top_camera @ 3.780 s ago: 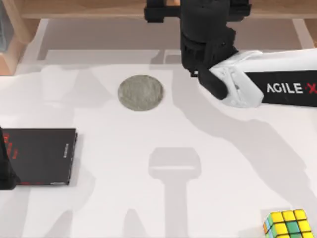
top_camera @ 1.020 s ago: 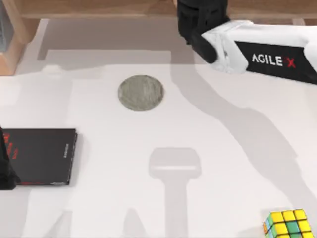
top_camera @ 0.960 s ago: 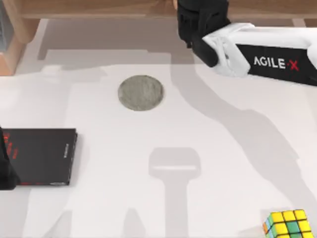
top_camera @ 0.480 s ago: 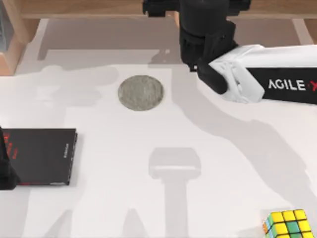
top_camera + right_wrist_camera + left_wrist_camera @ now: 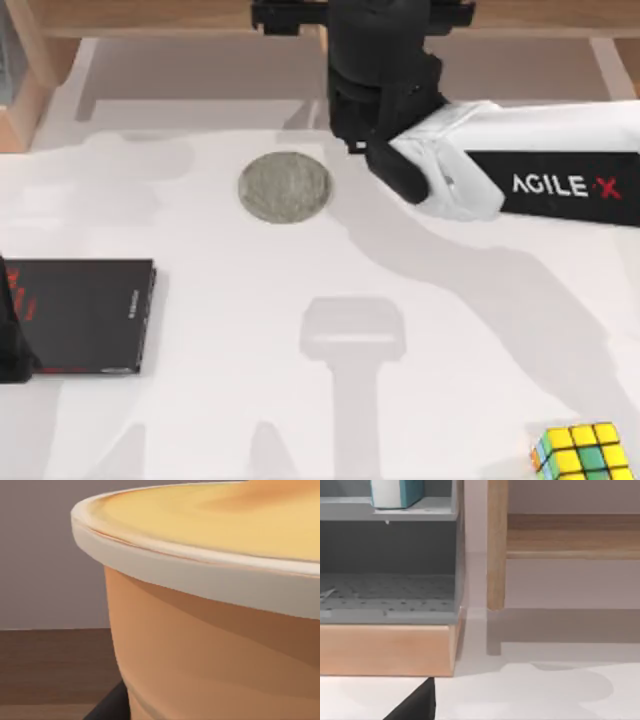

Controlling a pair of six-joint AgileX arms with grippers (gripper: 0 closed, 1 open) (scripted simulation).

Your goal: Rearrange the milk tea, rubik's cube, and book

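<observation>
Orange milk tea [image 5: 210, 645] cropped, right gripper [image 5: 375, 95] fingers hidden

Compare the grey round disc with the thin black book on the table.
The flat grey round disc is circular, mottled and unmarked; the thin black rectangular book has red marks near its left edge. The disc lies near the table's middle, toward the back; the book sits at the left edge, nearer the front. The book covers more table than the disc. Both lie flat.

Table [image 5: 420, 400] centre open; grey disc [image 5: 285, 187], black book [image 5: 85, 315], rubik's cube [image 5: 583, 452] flank it.
</observation>
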